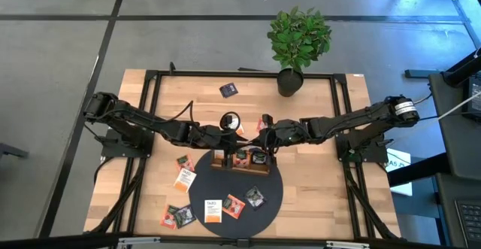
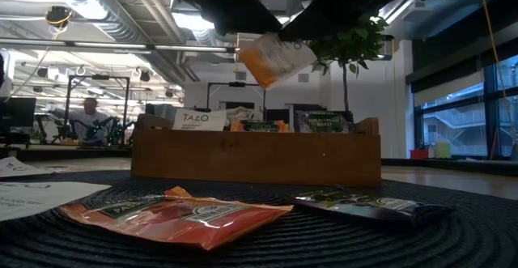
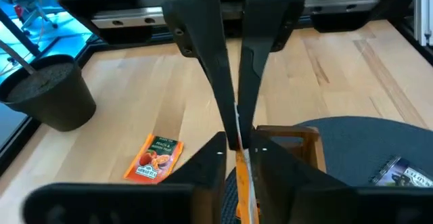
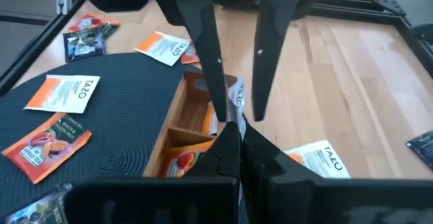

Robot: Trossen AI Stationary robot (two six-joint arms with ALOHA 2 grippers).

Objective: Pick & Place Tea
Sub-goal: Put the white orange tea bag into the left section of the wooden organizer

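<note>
– Orange sachet [image 2: 275,57], then: where are you carrying it?
– I am holding it in the air, tilted, right above the wooden tray [image 2: 255,159], which is sitting just below both my claws. My right claw [image 4: 233,132] is pinching it, closed all the way on the thin packet. My left claw [image 3: 240,148] is facing the right one nose to nose, its fingers a narrow way apart and straddling the same sachet's edge. As far as I can tell, it is not clamping.
– How are you meaning to do this well?
– I am judging that one claw must be gripping firmly before the other is letting go. After that I should be lowering the sachet on edge into a compartment, not dropping it flat across the dividers.
– And your arms?
– Both are reaching in from opposite sides, stretched low over the tabletop [image 1: 316,181], with the wrists meeting over the tray.
</note>
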